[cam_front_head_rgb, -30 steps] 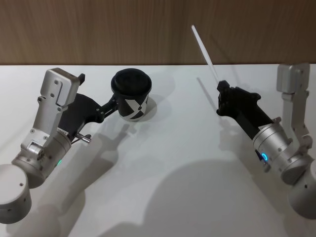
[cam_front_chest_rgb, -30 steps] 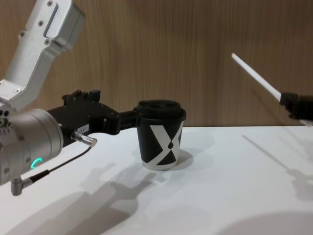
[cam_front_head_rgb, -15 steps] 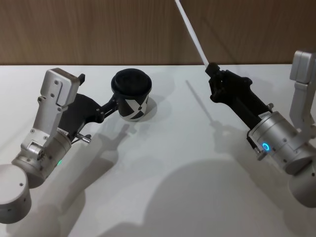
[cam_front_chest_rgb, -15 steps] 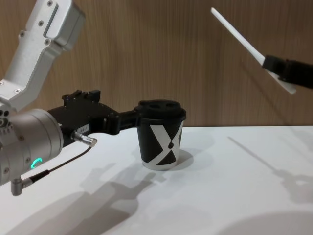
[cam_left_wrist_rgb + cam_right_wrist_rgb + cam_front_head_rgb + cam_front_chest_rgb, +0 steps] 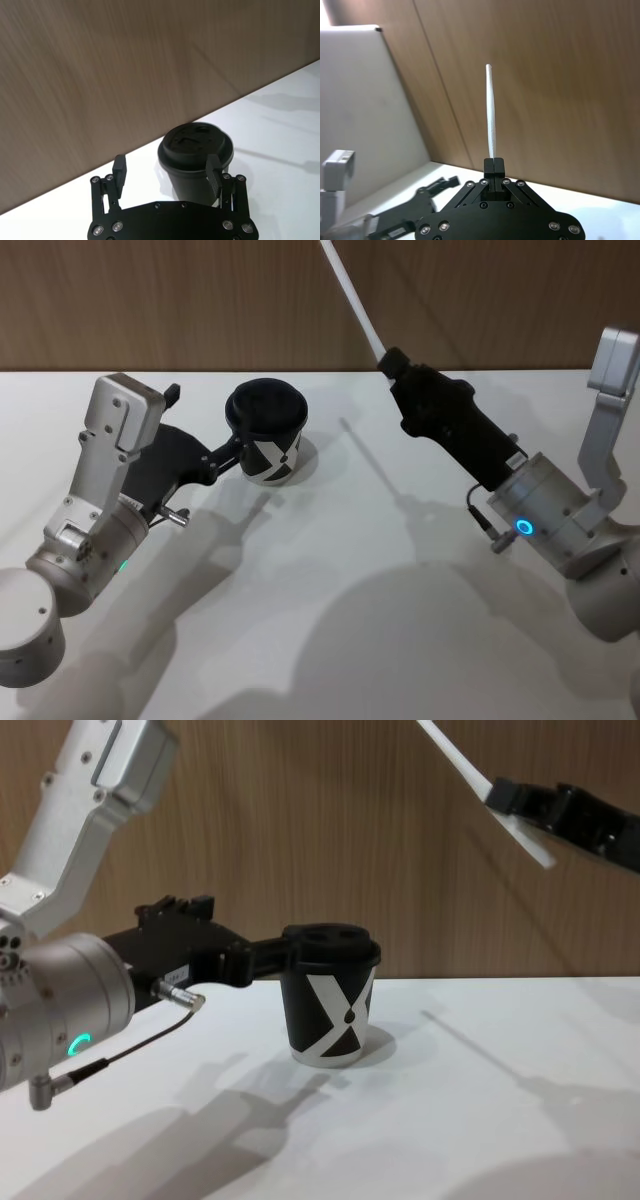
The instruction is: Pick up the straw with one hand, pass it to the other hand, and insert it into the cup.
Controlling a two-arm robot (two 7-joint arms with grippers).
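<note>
one straw (image 5: 350,295), pinched between the closed fingers of the right gripper (image 5: 390,360), is in the air to the right of the cup (image 5: 265,425). its long axis is tilted, with the long end up and to the left. the right arm reaches forward-left, held high. the left gripper (image 5: 235,445), fingers spread, sits low beside the one cup on the table (image 5: 330,570).
</note>
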